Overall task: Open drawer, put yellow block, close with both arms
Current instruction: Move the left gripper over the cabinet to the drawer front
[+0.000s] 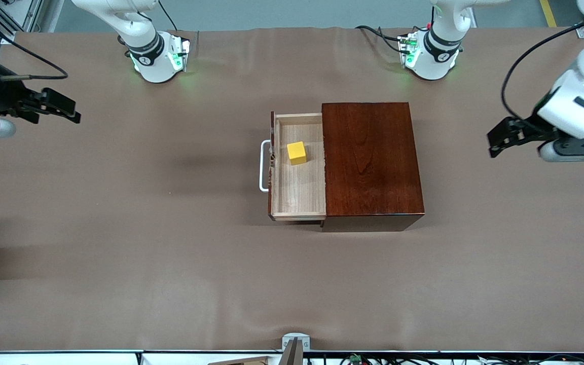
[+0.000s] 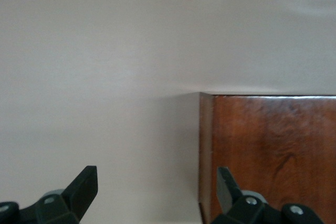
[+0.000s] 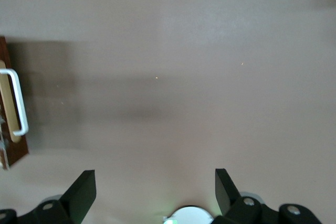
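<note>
Yellow block (image 1: 296,152) sits in the pulled-out pale drawer (image 1: 299,197) of the reddish-brown box (image 1: 370,159), frame centre, on brown table (image 1: 119,228). Left gripper (image 1: 495,144) and right gripper (image 1: 71,112) hang released at frame edges.

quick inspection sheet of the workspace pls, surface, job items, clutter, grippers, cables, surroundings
surface: table under a brown cover, lightly wrinkled
job's things: drawer pulled open toward the right arm's end; yellow block inside it; white handle free
clutter: nothing seen
grippers: left gripper open, over the table beside the wooden box; right gripper open, over the table at the right arm's end; both empty
cables: black cables at both bases and along each arm
surroundings: grey floor, metal frame at one corner
</note>
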### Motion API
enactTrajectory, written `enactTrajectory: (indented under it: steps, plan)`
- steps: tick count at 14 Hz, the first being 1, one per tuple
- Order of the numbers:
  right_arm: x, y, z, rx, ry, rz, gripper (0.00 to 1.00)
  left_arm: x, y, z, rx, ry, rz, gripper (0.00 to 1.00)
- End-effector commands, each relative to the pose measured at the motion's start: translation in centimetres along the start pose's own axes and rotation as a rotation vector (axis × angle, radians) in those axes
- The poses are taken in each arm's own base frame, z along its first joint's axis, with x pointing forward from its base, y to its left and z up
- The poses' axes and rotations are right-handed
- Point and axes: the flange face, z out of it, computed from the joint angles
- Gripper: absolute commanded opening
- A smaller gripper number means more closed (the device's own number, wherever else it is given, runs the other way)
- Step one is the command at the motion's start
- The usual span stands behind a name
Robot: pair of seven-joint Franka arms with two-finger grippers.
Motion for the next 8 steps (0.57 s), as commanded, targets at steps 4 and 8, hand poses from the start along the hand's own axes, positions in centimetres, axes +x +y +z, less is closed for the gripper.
enactTrajectory:
  steps: [4,8]
  plan:
    - [-0.7,1.1,-3.2,-0.079,0.046,-0.066,1.0,1.3,7.1,1.2,-0.086,-0.004,-0.134,1.0]
    - [-1.0,1.2,-3.1,-0.111,0.029,-0.063,1.0,1.1,11.4,1.8,-0.14,0.015,-0.221,1.0]
